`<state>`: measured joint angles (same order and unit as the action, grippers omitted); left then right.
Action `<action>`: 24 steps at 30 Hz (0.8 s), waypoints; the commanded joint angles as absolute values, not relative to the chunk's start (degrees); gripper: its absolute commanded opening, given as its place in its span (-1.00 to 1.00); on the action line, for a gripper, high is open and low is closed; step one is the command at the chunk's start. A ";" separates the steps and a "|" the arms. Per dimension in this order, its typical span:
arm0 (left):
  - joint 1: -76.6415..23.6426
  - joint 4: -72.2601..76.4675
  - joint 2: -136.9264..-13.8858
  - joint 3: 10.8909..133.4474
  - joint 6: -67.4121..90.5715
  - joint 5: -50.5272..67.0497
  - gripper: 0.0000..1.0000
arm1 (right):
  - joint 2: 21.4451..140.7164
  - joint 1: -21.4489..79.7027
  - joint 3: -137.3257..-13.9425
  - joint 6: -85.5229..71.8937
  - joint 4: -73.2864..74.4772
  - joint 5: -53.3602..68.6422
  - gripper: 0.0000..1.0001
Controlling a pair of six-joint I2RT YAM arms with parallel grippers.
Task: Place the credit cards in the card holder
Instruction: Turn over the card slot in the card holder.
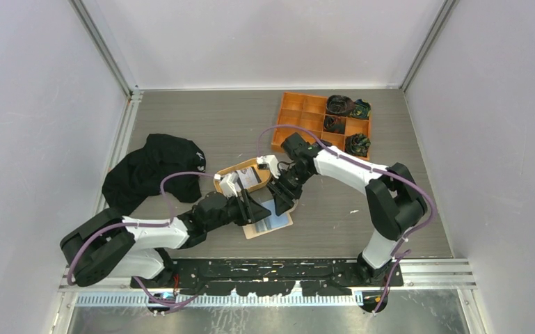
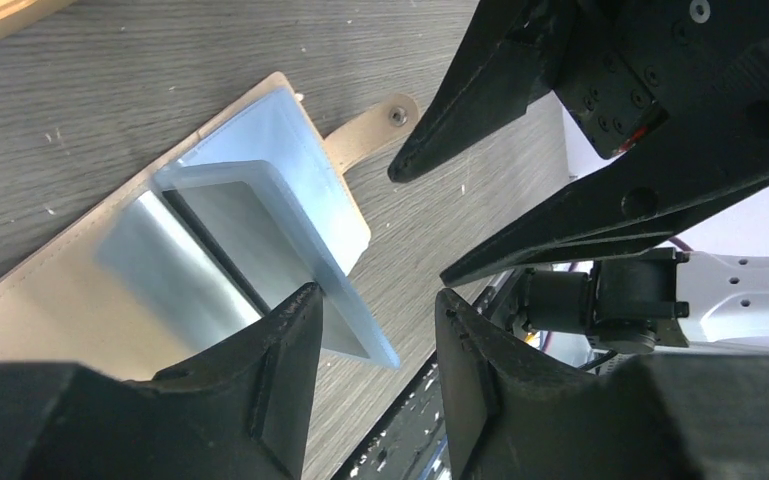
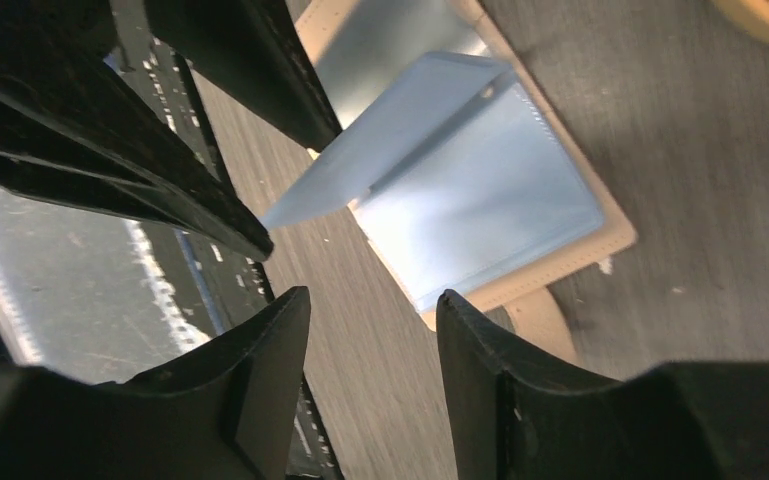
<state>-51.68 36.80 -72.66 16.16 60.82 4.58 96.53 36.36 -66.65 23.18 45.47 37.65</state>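
Card holder [image 1: 271, 224] lies open on the worktop [image 1: 202, 132], long axis roughly left-to-right, snap tab [image 2: 370, 125] toward the right arm, a clear sleeve [image 2: 290, 200] lifted. Just above it, left pincer [image 2: 375, 300] and right pincer [image 3: 375, 300] hover, both spread, gripping nothing. Beyond it, a credit card lies in the tray [image 1: 217, 182]; seemingly none is inserted yet.

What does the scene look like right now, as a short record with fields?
holder: open, lying on the table
sleeve: clear, one leaf standing up from the holder
left gripper: open, empty, above the holder
right gripper: open, empty, above the holder, facing the left one
tray: behind the holder, a light card in it
box: far right, dark items in its right compartments
cloth: black, bunched at the left
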 commanded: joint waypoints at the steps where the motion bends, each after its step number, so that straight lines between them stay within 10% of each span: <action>1: -51.86 42.56 -75.67 17.80 59.91 5.87 -0.08 | 100.58 35.97 -68.33 20.86 46.01 46.90 0.08; 24: -51.81 50.42 -81.35 13.35 60.57 2.46 -0.22 | 106.08 31.89 -67.01 10.95 40.61 56.38 0.09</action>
